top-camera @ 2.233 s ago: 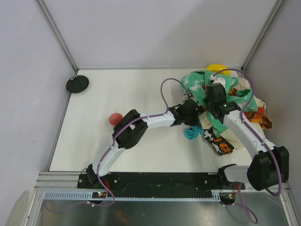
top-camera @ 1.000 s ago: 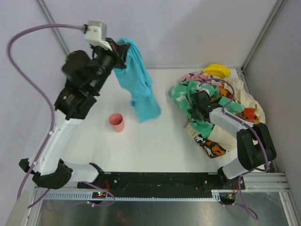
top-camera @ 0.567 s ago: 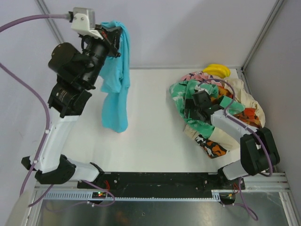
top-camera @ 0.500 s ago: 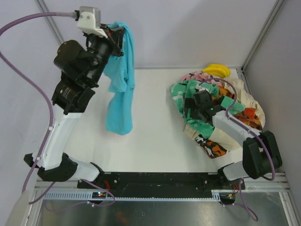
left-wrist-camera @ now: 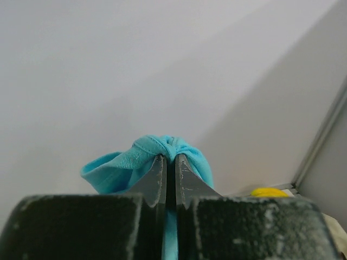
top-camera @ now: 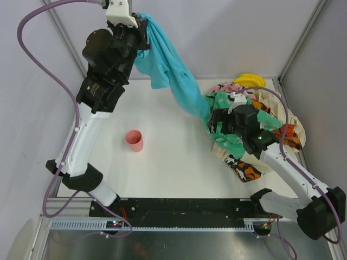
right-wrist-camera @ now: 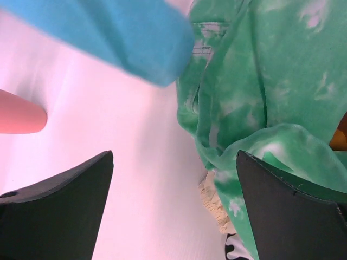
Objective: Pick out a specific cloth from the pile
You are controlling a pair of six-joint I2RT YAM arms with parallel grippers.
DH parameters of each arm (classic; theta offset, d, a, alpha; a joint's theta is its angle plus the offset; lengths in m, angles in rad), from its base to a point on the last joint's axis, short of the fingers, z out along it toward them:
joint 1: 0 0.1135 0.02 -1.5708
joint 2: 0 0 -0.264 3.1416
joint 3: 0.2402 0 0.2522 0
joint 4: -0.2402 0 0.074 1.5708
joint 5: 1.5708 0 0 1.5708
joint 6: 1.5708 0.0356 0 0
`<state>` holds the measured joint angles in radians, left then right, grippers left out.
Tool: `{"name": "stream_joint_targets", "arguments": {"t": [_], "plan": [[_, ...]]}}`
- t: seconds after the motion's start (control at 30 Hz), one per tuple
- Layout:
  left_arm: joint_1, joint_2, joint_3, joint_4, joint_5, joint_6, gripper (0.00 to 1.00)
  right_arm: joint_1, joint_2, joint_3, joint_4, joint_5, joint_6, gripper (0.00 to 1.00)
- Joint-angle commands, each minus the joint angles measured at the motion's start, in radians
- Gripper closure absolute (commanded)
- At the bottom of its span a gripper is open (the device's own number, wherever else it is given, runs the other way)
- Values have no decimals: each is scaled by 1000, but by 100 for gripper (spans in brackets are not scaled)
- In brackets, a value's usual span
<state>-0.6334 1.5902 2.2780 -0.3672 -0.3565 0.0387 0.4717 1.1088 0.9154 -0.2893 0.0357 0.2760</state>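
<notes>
**A:** Where is your turquoise cloth?

**B:** Your left gripper has its jaws pressed together on a bunched corner, high at the far left. The tail slants right to the green tie-dye cloth at the pile.

**A:** And your right gripper?

**B:** It is spread wide and empty, over the pile's left edge.

**A:** What comes next?

**B:** The pull-out looks almost finished. You'd want to swing the tail left, clear of the pile, then lower it.
</notes>
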Motion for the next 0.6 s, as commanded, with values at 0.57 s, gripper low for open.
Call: {"name": "stream_joint_targets", "arguments": {"t": [0.57], "plan": [[398,399,-207,53,247,-285,99,-10,-92,-36,-54,180,-21,1]]}}
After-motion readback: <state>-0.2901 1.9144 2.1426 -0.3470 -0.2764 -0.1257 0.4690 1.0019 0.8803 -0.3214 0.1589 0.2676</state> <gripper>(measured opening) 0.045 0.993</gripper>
